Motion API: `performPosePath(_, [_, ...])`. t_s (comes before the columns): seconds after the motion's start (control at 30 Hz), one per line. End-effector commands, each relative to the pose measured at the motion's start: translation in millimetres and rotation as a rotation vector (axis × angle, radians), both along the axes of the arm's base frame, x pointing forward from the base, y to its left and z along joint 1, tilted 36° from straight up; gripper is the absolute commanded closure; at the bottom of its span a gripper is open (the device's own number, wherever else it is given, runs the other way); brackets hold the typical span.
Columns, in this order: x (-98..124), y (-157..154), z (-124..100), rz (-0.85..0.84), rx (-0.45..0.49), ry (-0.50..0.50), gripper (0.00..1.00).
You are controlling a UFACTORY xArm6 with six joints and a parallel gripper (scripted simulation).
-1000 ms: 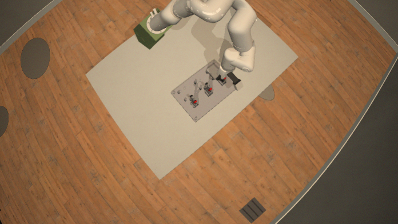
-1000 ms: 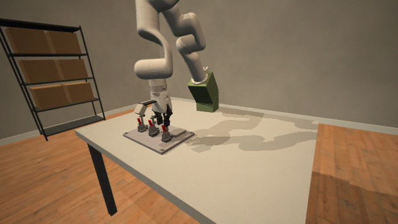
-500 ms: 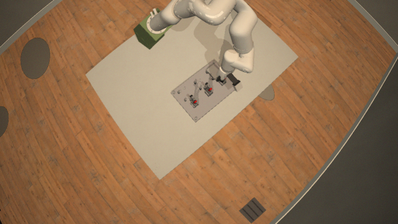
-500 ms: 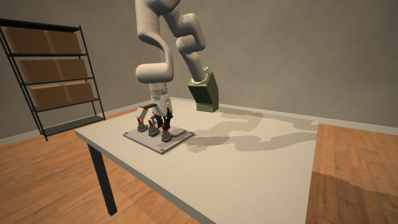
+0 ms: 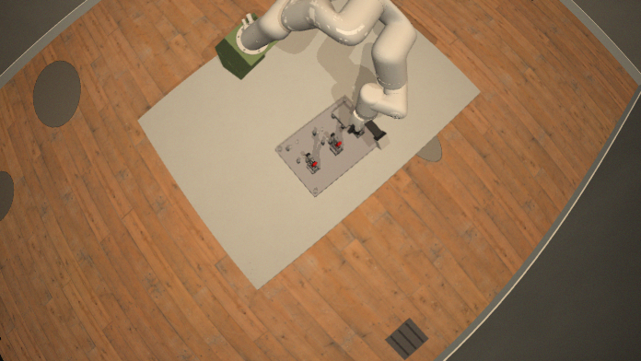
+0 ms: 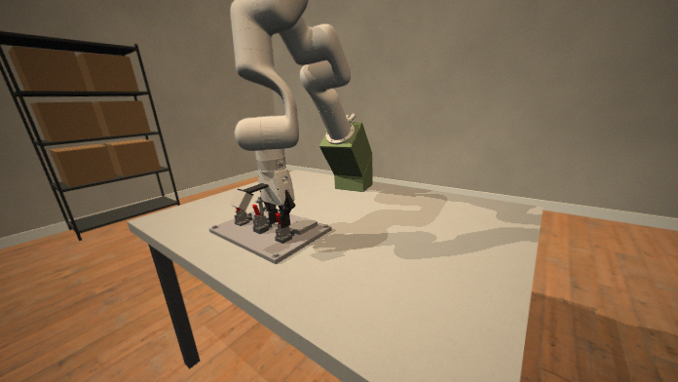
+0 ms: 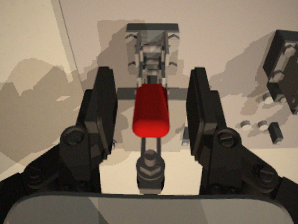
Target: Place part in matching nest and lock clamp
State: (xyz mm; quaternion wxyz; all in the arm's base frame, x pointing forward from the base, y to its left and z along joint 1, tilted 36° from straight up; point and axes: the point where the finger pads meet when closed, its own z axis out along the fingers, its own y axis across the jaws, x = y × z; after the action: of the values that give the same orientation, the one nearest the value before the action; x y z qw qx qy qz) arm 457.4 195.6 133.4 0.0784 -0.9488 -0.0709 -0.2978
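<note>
So the board (image 5: 324,177) (image 6: 244,245) (image 7: 215,25) sits on the table (image 5: 207,124) (image 6: 414,292) (image 7: 25,30) with a good stretch of tabletop on its green-stand (image 5: 235,57) (image 6: 353,182) side. The tight spot is right around the pincer (image 5: 356,132) (image 6: 279,221) (image 7: 151,112): it's down low at one end of the board, and the middle clamp (image 5: 335,145) (image 6: 260,224) (image 7: 285,60) is its close neighbor. The far clamp (image 5: 312,164) (image 6: 241,216) is further along.

The pincer is partly open and holding nothing. Its fingers straddle the red handle (image 6: 279,217) (image 7: 151,112) of the end clamp (image 6: 283,235) (image 7: 152,45), with a gap showing on either side.

As far as I can tell, the part (image 5: 342,115) (image 6: 305,227) (image 7: 127,117) is on the board at that same end, beyond the handle on the side away from the clamp's foot, low down and not between the fingers. Can't tell if it's snug against its blocks, or if the clamp is locked.

Looks-wise it's a plain flat slab, greyish with a pinkish tint, nearly the same color as the board, straight edges, lying flat
</note>
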Motion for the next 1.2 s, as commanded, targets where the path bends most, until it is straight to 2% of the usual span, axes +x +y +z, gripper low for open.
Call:
performPosePath(0.0, [0.6,0.4,0.8,-0.001,0.000,-0.003,0.53])
performPosePath(0.27, [0.6,0.4,0.8,-0.001,0.000,-0.003,0.53])
performPosePath(0.3, [0.6,0.4,0.8,-0.001,0.000,-0.003,1.00])
performPosePath(1.17, [0.6,0.4,0.8,-0.001,0.000,-0.003,1.00])
